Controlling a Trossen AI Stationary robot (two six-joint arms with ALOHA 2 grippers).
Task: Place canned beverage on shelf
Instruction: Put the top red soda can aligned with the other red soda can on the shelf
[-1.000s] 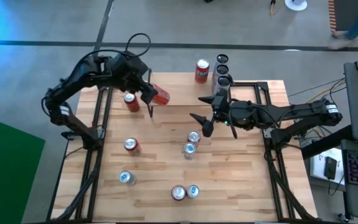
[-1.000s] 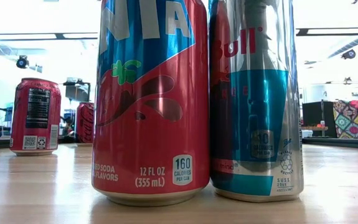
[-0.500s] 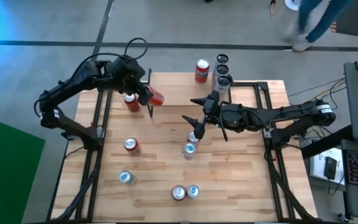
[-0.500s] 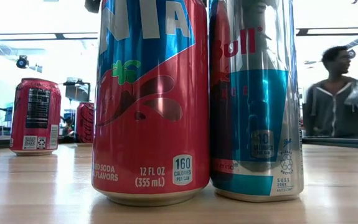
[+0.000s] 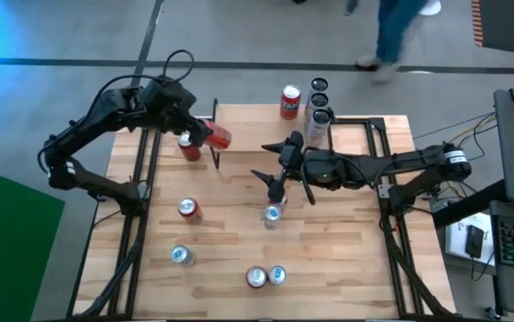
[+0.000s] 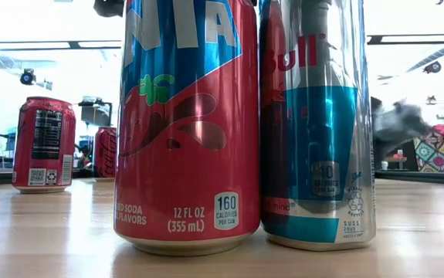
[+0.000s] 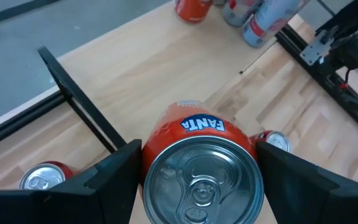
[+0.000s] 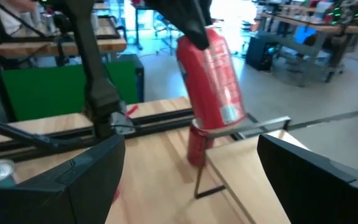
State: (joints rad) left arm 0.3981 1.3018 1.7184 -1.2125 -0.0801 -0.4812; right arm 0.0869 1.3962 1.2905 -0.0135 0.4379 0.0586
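Note:
My left gripper [image 5: 205, 134] is shut on a red-orange Fanta can [image 5: 220, 137] and holds it tilted over the left end of the shelf [image 5: 248, 130]. The shelf is a light-wood plank on thin black legs [image 8: 198, 180] at the table's far side. In the right wrist view the can's lower end [image 8: 221, 123] hangs close to the plank's end [image 8: 259, 124]; whether they touch I cannot tell. My right gripper [image 5: 276, 164] hovers open and level at mid-table, pointing left toward the can with nothing between its fingers. My left gripper pinches the Fanta can's side wall [image 7: 160, 134] between its two fingers [image 7: 113, 177], near the can's top end. The fingers come slanting down from the table's left. The can's lid [image 7: 198, 180] faces the wrist camera. The can leans, with its lower end over the shelf's left end.
Several more cans stand on the slatted table: one red [image 5: 188, 145] just left of the shelf, four at the far edge [image 5: 290, 101], others mid-table [image 5: 273, 214] and near the front [image 5: 257, 276]. Two cans [image 6: 183, 123] fill the low view. A person [image 5: 391, 36] walks beyond the far edge.
My right gripper has moved toward the table's left, closer to the held can, and stayed open. My left gripper has carried the tilted can a little toward the table's left and slightly down, its hold unchanged.

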